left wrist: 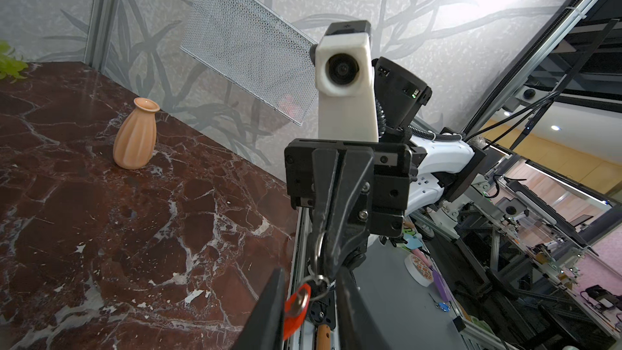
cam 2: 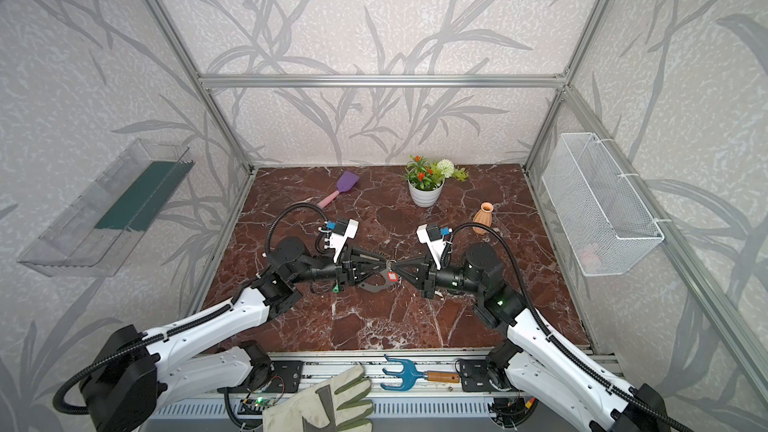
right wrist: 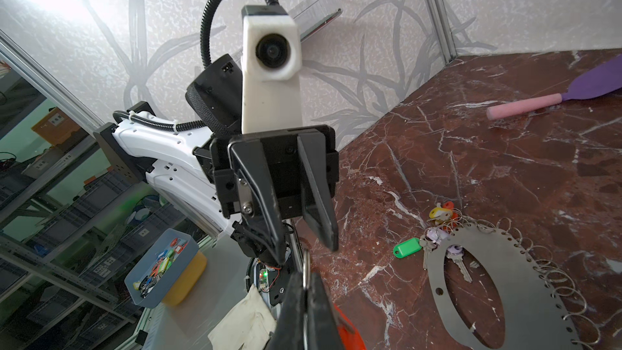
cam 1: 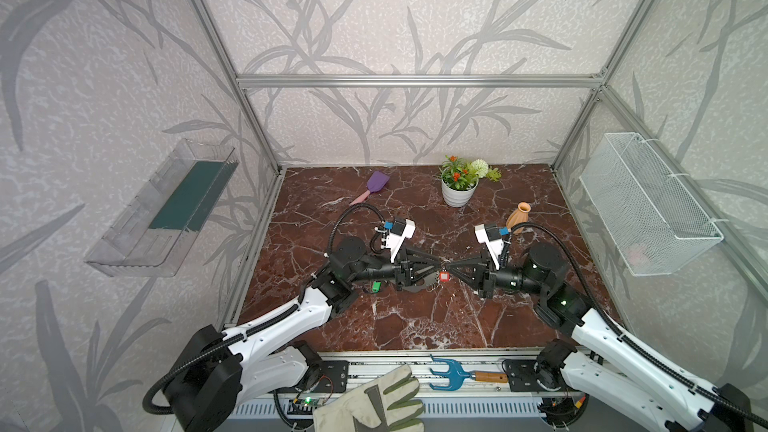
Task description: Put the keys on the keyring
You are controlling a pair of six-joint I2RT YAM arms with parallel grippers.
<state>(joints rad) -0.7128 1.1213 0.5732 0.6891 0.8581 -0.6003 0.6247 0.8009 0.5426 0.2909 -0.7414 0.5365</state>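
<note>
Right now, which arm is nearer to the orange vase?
Right. The vase stands just beyond the wrist of the right arm; the left arm is on the far side of the middle.

One keyring point(right wrist: 525, 281), one vase point(left wrist: 134, 136), one glove point(cam 1: 374, 405)

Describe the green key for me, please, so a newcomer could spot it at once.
On the red marble table, find the flat grey keyring. Beside it lies a cluster of keys. The green key is the only green tag beside yellow, red and lilac ones.
</note>
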